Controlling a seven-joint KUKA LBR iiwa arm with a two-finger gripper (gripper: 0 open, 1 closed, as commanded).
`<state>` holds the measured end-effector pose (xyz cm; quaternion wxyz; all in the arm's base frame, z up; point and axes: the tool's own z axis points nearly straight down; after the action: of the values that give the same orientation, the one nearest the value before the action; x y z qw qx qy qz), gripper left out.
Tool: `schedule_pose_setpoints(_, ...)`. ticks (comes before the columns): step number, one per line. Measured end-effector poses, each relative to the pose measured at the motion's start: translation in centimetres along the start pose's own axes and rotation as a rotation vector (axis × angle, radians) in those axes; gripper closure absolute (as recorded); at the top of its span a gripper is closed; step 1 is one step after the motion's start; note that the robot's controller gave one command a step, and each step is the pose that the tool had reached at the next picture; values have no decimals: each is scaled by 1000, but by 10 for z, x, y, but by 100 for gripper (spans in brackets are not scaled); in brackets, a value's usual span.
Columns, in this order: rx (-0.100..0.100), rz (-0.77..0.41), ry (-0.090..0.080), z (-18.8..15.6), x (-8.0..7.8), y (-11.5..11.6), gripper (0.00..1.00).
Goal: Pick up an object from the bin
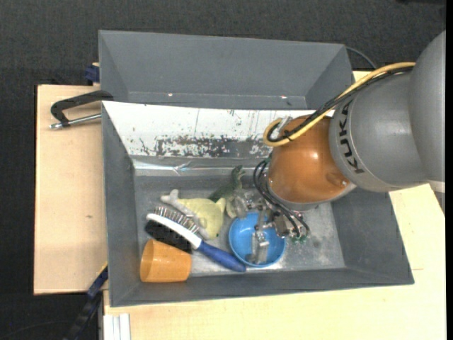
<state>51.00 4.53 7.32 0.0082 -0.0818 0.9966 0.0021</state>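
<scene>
Reaches into the grey metal bin (117, 211) from the right with a thick grey arm (396, 129) and a rounded orange wrist cover (304, 167). Hangs low over the front middle of the bin floor, with the gripper (263, 242) right above a round blue bowl (241, 241) and apparently dipping into its open mouth. Cannot tell whether open or closed there: too much glint and clutter to make out, and no telling whether anything is clasped. Just left of the blue bowl and touching it, a brush (173, 227) with a black head, white bristles turned up and a blue handle running along under the bowl's front edge. Further left, toward the front left corner, an orange cup (165, 262), just beside the brush head. Behind the brush, a pale yellow soft thing (202, 213), near the bowl's left rim. Behind the bowl, close by the wrist cover, a small dark green thing (233, 181), too hidden to name. Speckled with dark marks along the pale back wall of the bin.
</scene>
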Motion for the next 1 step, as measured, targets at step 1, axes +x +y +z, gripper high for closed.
schedule_pose_setpoints(1,4,615,10,-28,12,34,0)
